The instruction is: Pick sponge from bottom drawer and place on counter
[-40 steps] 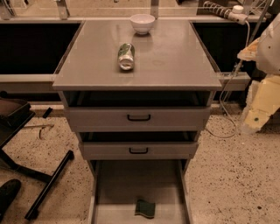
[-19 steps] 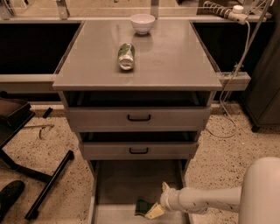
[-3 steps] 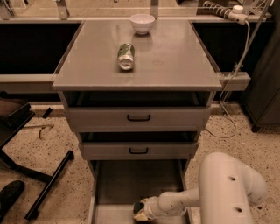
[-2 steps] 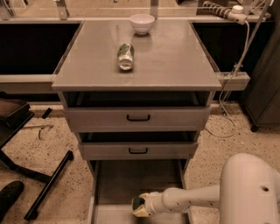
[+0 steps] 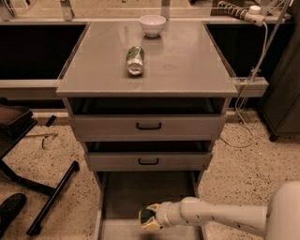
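End effector (image 5: 150,221) in bottom drawer (image 5: 125,196), seemingly gripping sponge (image 5: 147,215)

Saw a green-and-silver can (image 5: 135,60) lying on its side on the counter (image 5: 187,70), with a white bowl (image 5: 153,24) upright behind it near the back edge, both well apart from the gripper (image 5: 149,219) closed round the sponge (image 5: 146,215) low in the bottom drawer (image 5: 140,192). Noted the top drawer (image 5: 187,127) and middle drawer (image 5: 178,161), each pulled slightly out and fitted with a black handle. Also saw a white power strip (image 5: 234,10) at the far right, plus a black metal leg (image 5: 52,198) and a black shoe (image 5: 10,207) on the speckled floor (image 5: 243,164).
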Robot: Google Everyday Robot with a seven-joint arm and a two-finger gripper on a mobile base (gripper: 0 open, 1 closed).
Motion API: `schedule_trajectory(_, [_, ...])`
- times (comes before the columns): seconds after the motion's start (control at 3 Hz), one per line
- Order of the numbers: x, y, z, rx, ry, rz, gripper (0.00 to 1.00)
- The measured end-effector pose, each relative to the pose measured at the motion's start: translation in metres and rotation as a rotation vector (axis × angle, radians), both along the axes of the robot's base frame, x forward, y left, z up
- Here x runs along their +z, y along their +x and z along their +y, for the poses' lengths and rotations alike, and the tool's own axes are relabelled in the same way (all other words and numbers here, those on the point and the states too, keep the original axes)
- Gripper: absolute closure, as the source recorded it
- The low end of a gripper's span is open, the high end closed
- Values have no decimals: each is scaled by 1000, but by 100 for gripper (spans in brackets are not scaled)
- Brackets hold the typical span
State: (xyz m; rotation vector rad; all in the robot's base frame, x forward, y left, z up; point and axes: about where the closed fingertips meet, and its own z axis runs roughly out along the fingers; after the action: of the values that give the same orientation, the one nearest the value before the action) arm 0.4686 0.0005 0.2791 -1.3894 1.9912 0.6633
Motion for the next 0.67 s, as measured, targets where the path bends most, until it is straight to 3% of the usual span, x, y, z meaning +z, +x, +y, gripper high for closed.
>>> schedule_trajectory(0.33, [16, 0, 2, 5, -14, -17, 100])
schedule_trajectory(0.67, [71, -6, 7, -19, -12, -42, 100])
